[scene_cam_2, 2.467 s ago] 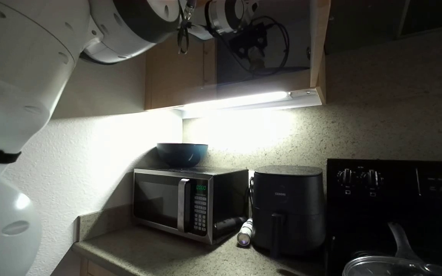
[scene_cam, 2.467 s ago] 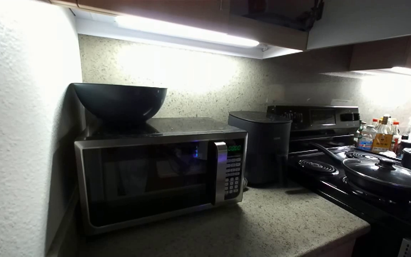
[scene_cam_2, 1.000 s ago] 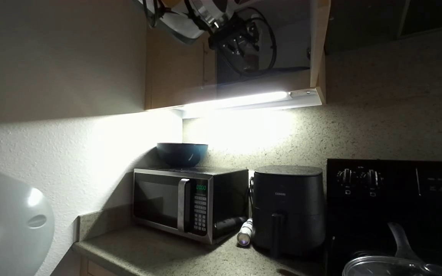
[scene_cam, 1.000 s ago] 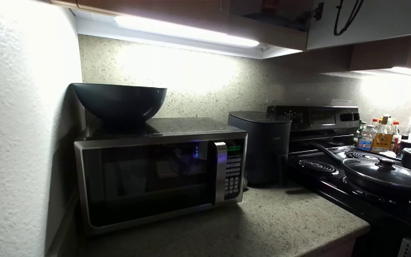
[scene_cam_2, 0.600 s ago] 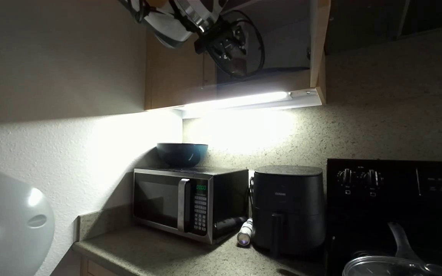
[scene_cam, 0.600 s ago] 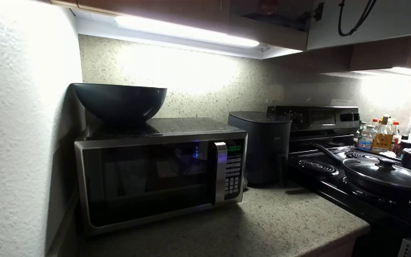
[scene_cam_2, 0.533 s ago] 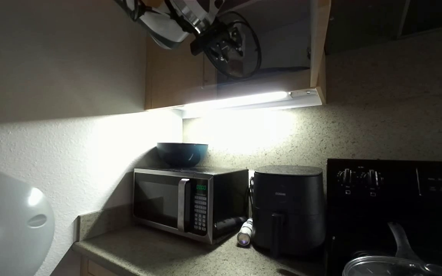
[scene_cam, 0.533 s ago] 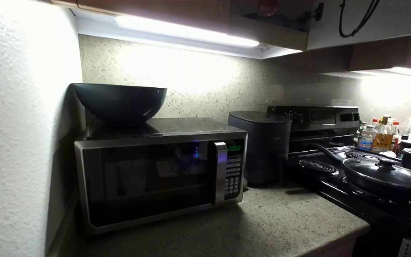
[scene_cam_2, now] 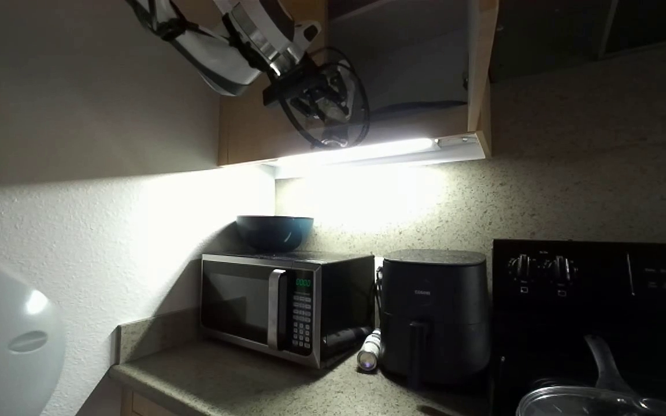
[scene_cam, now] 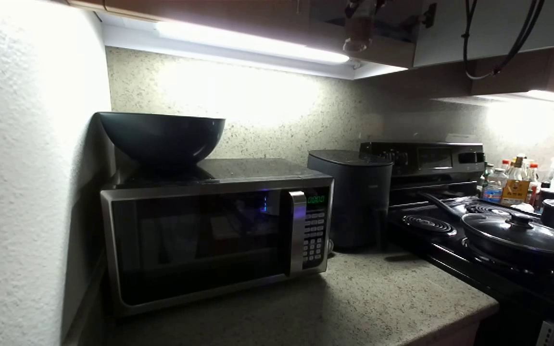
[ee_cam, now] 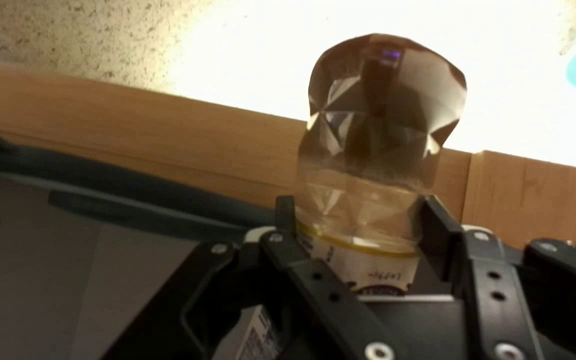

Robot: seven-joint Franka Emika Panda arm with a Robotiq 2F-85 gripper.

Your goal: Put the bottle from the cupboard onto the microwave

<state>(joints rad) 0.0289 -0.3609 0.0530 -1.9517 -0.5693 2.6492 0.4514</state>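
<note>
My gripper is shut on the bottle, a clear faceted bottle with a brownish tint and a pale label. Its fingers press both sides. In the exterior views the bottle hangs just in front of the lower edge of the cupboard; it also shows below the gripper as a small glassy shape. The cupboard is brown wood with a light strip underneath and stands open. The silver-and-black microwave stands on the counter below; it also shows in an exterior view.
A large dark bowl sits on the microwave's top at the wall side. A dark air fryer stands beside the microwave, with a small cylinder lying between. The open cupboard door juts out. A stove with a lidded pan is beyond.
My gripper has carried the bottle out of the cupboard, moving down and, in an exterior view, leftwards. The bottle now hangs lower, in front of the cupboard's bottom edge.
</note>
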